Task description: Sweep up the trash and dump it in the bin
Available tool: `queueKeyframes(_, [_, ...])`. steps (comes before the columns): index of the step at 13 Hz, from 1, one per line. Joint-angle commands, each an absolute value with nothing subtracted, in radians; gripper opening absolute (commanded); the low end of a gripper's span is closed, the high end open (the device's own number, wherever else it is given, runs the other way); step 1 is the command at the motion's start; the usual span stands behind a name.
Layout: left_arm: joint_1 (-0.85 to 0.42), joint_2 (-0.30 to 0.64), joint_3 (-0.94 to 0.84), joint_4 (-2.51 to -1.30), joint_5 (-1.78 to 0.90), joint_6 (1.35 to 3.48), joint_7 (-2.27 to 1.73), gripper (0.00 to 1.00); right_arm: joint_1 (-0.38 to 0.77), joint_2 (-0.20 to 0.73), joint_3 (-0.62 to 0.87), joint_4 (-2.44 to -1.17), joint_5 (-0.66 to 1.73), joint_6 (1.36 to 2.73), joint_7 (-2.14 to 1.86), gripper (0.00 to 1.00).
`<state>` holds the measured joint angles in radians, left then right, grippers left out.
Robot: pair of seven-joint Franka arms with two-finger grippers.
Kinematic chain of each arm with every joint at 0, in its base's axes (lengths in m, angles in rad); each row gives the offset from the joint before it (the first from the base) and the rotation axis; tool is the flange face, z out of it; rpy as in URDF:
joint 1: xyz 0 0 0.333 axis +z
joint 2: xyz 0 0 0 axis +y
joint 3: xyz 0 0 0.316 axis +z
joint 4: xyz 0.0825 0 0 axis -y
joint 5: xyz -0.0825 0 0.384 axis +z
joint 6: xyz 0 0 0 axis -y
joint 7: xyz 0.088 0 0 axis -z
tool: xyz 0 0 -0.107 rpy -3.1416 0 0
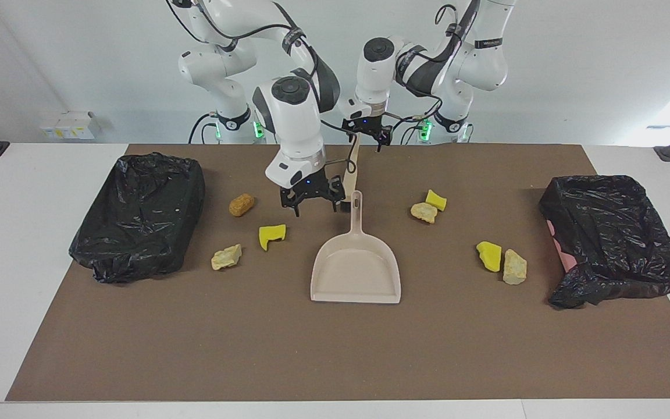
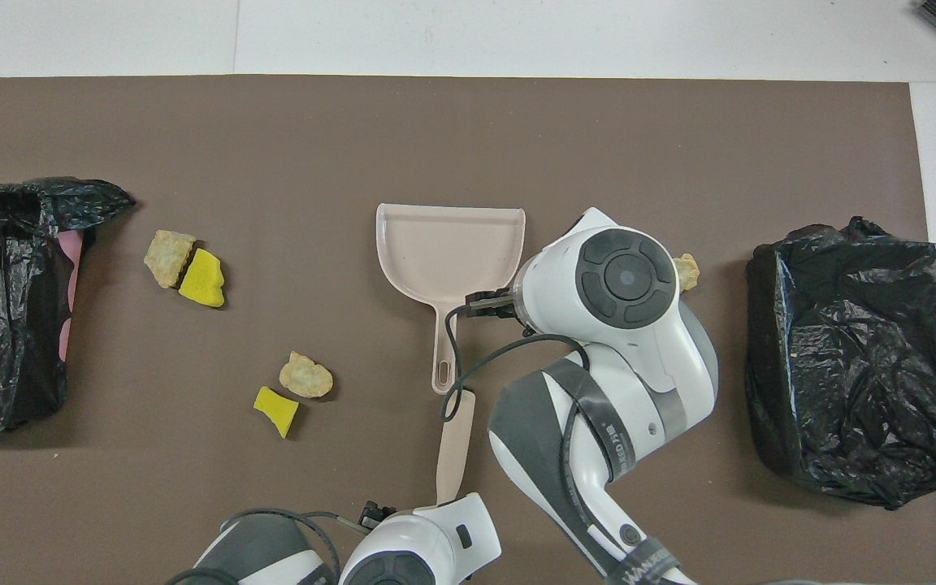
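Two released end effectors hover: right end effector (image 1: 310,201) beside the dustpan (image 1: 356,265) handle, left end effector (image 1: 367,132) over the brush (image 1: 349,171) handle; trash (image 1: 241,204) lies scattered.

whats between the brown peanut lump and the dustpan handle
The right hand, open, hangs there, with bare mat under it. The facing view shows this, brown lump to dustpan handle; overhead, the arm covers that stretch.

A band on the right arm (image 2: 622,443) carries small white lettering, possibly "WANHEED", barely legible
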<state>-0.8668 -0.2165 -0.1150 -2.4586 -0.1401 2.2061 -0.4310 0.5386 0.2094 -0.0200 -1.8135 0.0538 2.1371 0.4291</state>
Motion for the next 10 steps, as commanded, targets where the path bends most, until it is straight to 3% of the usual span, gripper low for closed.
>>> queueKeyframes(1, [-0.906, -0.19, -0.095, -2.483, -0.147, 2.272, -0.442, 1.0, 0.541, 0.302, -0.02, -1.671, 0.052, 2.057, 0.482, 1.0])
queueKeyframes(4, [-0.913, -0.173, -0.095, -2.493, -0.147, 2.309, -0.443, 1.0, 0.61, 0.37, -0.02, -1.635, 0.055, 2.055, 0.521, 1.0])
queueKeyframes(5, [-0.913, -0.173, -0.095, -2.494, -0.147, 2.313, -0.443, 0.96, 0.615, 0.373, -0.02, -1.635, 0.061, 2.059, 0.525, 1.0])
queueKeyframes(8, [-0.913, -0.166, -0.095, -2.496, -0.147, 2.31, -0.434, 0.58, 0.623, 0.382, -0.02, -1.651, 0.063, 2.074, 0.578, 1.0])
queueKeyframes(9, [-0.913, -0.166, -0.095, -2.496, -0.147, 2.31, -0.433, 0.49, 0.624, 0.383, -0.017, -1.652, 0.063, 2.075, 0.58, 1.0])
queueKeyframes(10, [-0.913, -0.166, -0.095, -2.496, -0.147, 2.309, -0.431, 0.49, 0.63, 0.39, -0.017, -1.655, 0.063, 2.079, 0.584, 1.0])
